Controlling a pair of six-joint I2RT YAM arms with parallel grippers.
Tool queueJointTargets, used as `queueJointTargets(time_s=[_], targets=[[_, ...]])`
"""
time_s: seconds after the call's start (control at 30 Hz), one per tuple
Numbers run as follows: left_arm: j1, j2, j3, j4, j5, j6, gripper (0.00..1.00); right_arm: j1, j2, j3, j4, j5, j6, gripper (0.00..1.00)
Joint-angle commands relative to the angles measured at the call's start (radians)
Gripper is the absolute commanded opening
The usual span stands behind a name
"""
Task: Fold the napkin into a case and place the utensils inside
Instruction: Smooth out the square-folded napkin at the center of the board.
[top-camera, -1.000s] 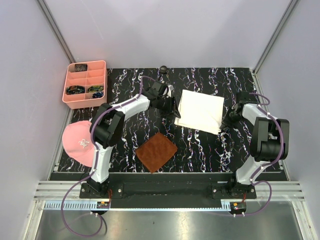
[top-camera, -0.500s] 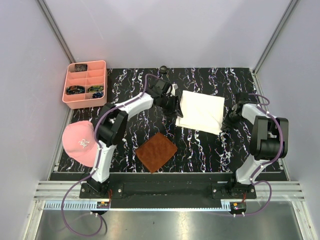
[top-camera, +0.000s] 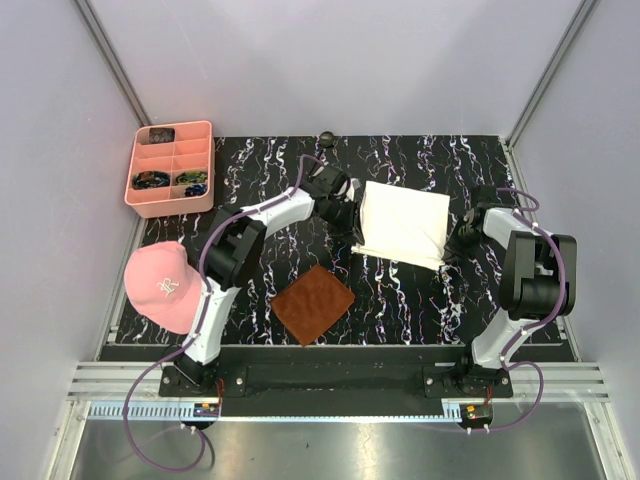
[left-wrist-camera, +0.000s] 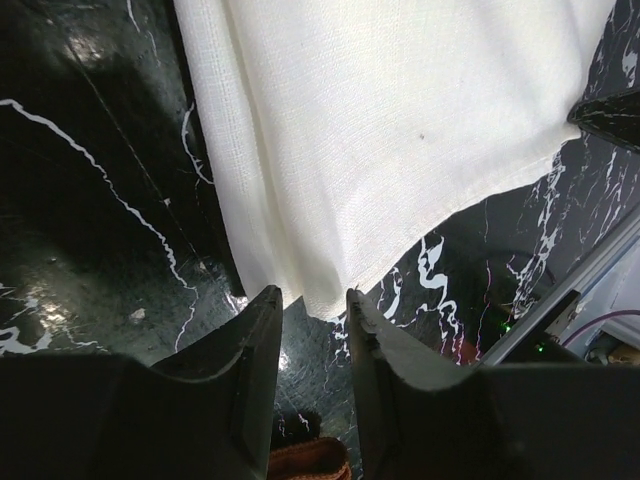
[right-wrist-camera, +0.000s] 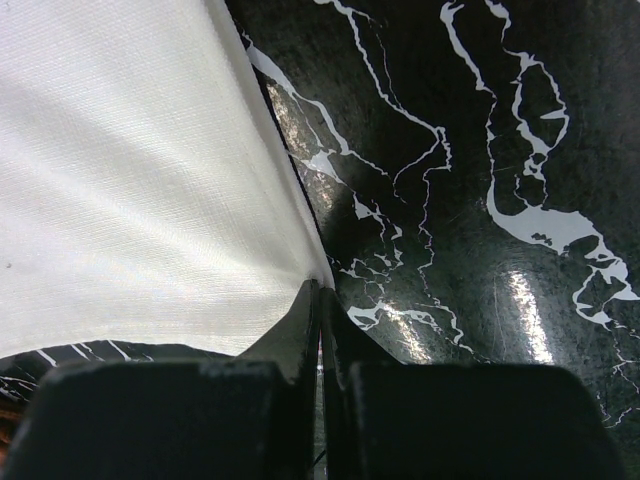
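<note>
The napkin (top-camera: 403, 222) lies on the black marbled table as a broad cream-white rectangle folded in layers. My left gripper (top-camera: 352, 230) is at its near-left corner. In the left wrist view the left gripper (left-wrist-camera: 312, 298) is open, its fingertips a narrow gap apart either side of the napkin (left-wrist-camera: 380, 130) corner. My right gripper (top-camera: 455, 241) is at the near-right corner. In the right wrist view the right gripper (right-wrist-camera: 319, 287) is shut, with the corner of the napkin (right-wrist-camera: 130, 170) running into its tips. The utensils and a case are out of view.
A brown textured mat (top-camera: 313, 303) lies near the front, also seen between the left fingers (left-wrist-camera: 305, 462). A pink compartment tray (top-camera: 203, 160) stands at the far left and a pink cap (top-camera: 160, 285) below it. A small dark round object (top-camera: 326, 136) sits at the far edge.
My left gripper has moved down to the napkin's near-left corner and its jaws have narrowed. The right gripper has stayed shut at the other corner.
</note>
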Motion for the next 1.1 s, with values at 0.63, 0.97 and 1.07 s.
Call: queueJointTargets(time_s=[0.63, 0.97, 1.07], targets=[[-0.007, 0.019, 0.053, 0.01, 0.004, 0.002, 0.0, -0.003, 0.001, -0.003, 0.002, 0.024, -0.012, 0.0], [-0.02, 0.021, 0.048, 0.022, 0.028, -0.036, 0.0, -0.003, -0.125, 0.006, -0.053, -0.04, 0.01, 0.29], [-0.021, 0.013, 0.048, 0.025, 0.027, -0.041, 0.0, -0.003, -0.123, -0.006, -0.052, -0.049, 0.013, 0.39]])
